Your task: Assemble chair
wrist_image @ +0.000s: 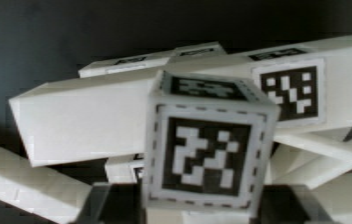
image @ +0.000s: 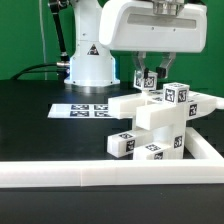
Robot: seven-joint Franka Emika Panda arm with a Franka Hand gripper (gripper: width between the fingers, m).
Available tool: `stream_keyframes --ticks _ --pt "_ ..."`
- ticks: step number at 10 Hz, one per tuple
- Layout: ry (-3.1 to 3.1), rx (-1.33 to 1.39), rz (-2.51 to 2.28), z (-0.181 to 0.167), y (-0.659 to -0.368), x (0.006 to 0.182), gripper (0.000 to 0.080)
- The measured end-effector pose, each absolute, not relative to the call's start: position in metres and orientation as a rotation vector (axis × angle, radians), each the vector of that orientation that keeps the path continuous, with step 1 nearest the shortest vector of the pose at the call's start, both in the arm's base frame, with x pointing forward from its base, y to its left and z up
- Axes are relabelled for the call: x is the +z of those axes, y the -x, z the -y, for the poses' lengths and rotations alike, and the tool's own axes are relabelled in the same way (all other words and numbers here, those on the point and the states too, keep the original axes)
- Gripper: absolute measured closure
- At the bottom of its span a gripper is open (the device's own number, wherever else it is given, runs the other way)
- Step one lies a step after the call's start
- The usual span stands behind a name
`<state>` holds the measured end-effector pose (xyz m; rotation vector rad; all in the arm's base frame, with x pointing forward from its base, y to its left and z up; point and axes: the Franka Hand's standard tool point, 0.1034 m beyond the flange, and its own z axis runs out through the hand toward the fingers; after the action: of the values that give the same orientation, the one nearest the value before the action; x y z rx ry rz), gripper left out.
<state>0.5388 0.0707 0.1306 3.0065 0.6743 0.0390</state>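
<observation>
- In the exterior view, the white robot arm (image: 150, 28) is reaching down over the black table (image: 30, 115), and its claw (image: 150, 78) is sitting closed on a small tagged chair piece (image: 148, 82) at the top of the chair (image: 158, 118).
- The chair is standing as a chunky white cluster of tagged pieces towards the exterior view's right, just behind the long white rail (image: 110, 176) that is running across the front of the table.
- A square leg (image: 121, 144) is lying low on the table at the cluster's near side, touching the other pieces.
- The marker board (image: 84, 110) is lying flat on the table, towards the exterior view's left of the chair and near the arm's white base (image: 88, 62).
- A green wall (image: 22, 35) is showing behind the table.
- In the wrist view, a tagged square post (wrist_image: 208, 150) is filling the middle of the picture, and the dark fingertips (wrist_image: 116, 205) are pressing in on both sides of it.
- Behind the post, a wider white chair slab (wrist_image: 84, 120) is lying tilted, with more tags showing on the pieces beyond it (wrist_image: 292, 85).
- The rail's ribbed edge (wrist_image: 22, 185) is showing in one corner, blurred.
</observation>
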Motion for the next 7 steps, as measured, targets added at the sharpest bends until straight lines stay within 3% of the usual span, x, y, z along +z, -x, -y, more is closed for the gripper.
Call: stream_keyframes --ticks 7 --pt "-2.998 0.048 -0.676 -0.0663 -0.5419 0.1241 0.0515"
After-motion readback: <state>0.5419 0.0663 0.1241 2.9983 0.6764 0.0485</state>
